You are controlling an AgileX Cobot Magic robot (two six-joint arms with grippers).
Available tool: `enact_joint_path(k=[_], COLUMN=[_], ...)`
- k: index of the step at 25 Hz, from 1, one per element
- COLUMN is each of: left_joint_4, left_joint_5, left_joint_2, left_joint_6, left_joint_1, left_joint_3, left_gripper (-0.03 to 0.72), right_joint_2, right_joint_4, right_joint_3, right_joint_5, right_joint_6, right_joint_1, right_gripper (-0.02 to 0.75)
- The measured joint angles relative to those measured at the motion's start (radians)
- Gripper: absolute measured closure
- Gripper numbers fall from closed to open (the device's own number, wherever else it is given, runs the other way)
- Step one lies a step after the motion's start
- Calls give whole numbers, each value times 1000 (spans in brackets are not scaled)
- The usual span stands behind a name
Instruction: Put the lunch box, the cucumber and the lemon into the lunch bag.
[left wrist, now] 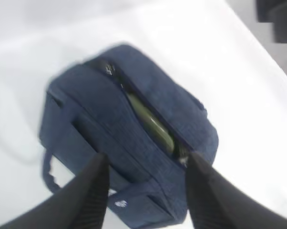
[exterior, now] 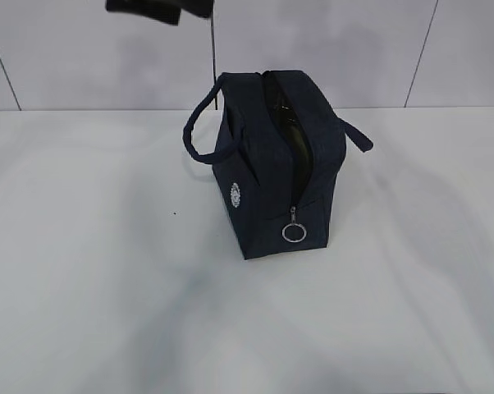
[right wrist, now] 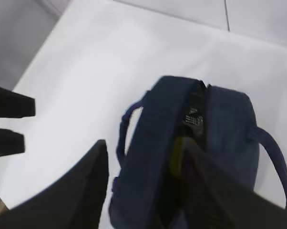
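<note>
The navy lunch bag (exterior: 272, 164) stands upright in the middle of the white table, its top zipper partly open and the silver ring pull (exterior: 294, 232) hanging at the near end. Through the opening I see an olive-green surface (left wrist: 150, 124); I cannot tell whether it is the cucumber or the lunch box lid. The lemon is hidden. My left gripper (left wrist: 146, 156) is open and empty, hovering above the bag (left wrist: 124, 129). My right gripper (right wrist: 146, 144) is open and empty, also above the bag (right wrist: 153, 157), with one finger (right wrist: 205, 191) in line with the opening.
A black arm part (exterior: 157, 8) shows at the top edge of the exterior view. Two black bars (right wrist: 5, 124) stick in at the left edge of the right wrist view. The bag's loop handles (exterior: 199, 131) hang out to both sides. A white tiled wall stands behind the table.
</note>
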Motion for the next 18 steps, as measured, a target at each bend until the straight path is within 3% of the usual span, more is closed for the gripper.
enact_joint_path(k=[6, 13, 18], left_joint_4=[138, 241, 246], left_joint_5=[-16, 2, 14], left_joint_2=[-175, -316, -382], left_joint_6=[-10, -57, -61], left_joint_1=[0, 0, 0], left_joint_3=[0, 0, 48], left_gripper=[321, 329, 346], right_joint_2=[-230, -517, -781], right_joint_4=[29, -39, -95], right_joint_3=[0, 5, 184], right_joint_5=[3, 16, -9], right_joint_6=[0, 0, 0], right_joint_1=[0, 0, 0], right_gripper=[387, 388, 388])
